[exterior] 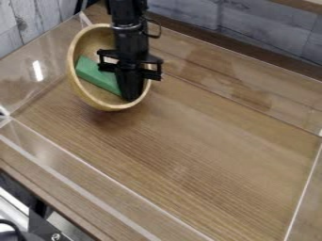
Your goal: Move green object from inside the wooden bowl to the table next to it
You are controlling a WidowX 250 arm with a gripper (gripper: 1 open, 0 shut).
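Note:
The wooden bowl [83, 49] sits at the far left of the table [189, 165]. Inside it lies the green object [92, 73], a flat bright-green block slanting down toward the bowl's right side. My black gripper [128, 91] points straight down into the bowl, its fingers shut on the block's right end. That end is hidden behind the fingers. The block rests low in the bowl, and I cannot tell whether it is lifted off the bottom.
A clear acrylic wall [32, 66] rims the table close behind and left of the bowl. Brown wood-grain tabletop stretches to the right of and in front of the bowl. A grey plank wall [251, 24] stands at the back.

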